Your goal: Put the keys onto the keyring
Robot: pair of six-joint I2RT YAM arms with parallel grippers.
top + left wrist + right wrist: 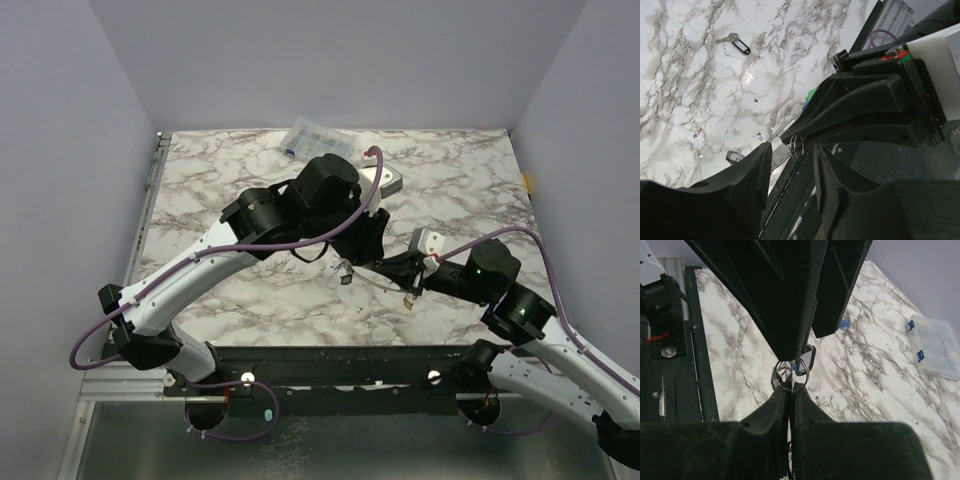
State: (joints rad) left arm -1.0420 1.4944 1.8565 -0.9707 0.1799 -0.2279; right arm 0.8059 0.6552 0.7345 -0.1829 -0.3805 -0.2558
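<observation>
Status | right fingers (782, 397) clamped on keyring (378, 286) | left fingers (757, 165) apart, near it

A white desk (470, 190) with grey marble veining is enclosed by plain pale lilac walls (330, 60). A clear plastic compartment box (318, 140) lies askew near the desk's far edge, left of centre. The right wrist view shows small blue labels (920, 356) on it.
</observation>
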